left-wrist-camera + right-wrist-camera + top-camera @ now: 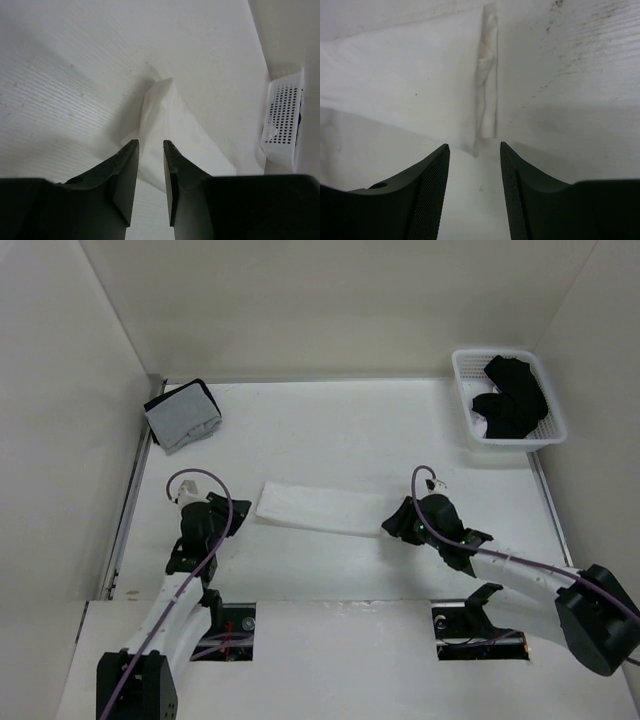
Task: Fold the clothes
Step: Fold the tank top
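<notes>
Far at the left back of the bench (330,430), a grey-and-black folded bundle (183,415) lies close to the side wall, well apart from the arms. Nearer to the front, the left tool (238,510) points to the right, and its tips are just beside the left end of the white top (320,510). The white top is folded into a long narrow strip. It lies flat in the middle of the bench and runs from left to right between the two tools.

In the left wrist view the two fingers (127,170) stand apart by only a narrow gap, and nothing is pressed between them. The pale cloth is seen through the gap and beyond the tips. I cannot tell if the tips touch it.

At the right end of the strip is the right tool (392,525), pointing to the left. Its jaws stand clearly wider than those of the left tool and hold nothing. In the right wrist view the end of the cloth, with a narrow rumpled fold along its edge, lies just beyond the tips, mostly toward the left of that view.

At the right back corner a white basket (460,390) holds black garments (512,395), well apart from both tools.
</notes>
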{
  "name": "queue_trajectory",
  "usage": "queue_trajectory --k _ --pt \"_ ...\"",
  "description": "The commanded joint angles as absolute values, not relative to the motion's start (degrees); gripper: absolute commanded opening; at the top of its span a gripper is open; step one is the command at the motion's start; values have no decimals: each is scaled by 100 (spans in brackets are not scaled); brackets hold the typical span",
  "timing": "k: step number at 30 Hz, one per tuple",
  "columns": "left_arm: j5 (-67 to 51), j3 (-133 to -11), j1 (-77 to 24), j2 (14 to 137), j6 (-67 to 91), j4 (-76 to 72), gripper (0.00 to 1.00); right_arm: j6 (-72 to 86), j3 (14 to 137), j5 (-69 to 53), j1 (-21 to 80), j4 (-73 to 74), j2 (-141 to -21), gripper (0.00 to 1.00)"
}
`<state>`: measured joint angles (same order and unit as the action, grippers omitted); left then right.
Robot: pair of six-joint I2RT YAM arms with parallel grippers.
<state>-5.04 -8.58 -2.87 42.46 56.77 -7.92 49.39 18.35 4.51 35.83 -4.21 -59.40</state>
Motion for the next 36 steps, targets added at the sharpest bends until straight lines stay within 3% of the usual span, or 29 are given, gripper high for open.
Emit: queue_trajectory --k 1,9,17,24,30,36 --pt "-291 -1212 -609 3955 5581 -615 24 4755 2083 230 3345 -895 -6397 50" --pt "422 -1863 -2411 5192 5537 -1220 24 4983 2127 -483 2993 -2038 -7628 46" --pt "273 -1398 -1596 6380 5467 -1862 21 5185 2022 -387 2949 -2250 -7778 35" --pt "167 -1099 -1410 6574 5344 -2039 23 5256 1908 -352 2852 -2531 -7761 10" --pt "-140 -914 -1533 6224 5449 -1838 25 5309 1609 -97 2738 -1979 -6779 3" --pt "9 -1019 -2175 4933 5765 -837 29 4984 1915 482 2773 -12 -4959 4"
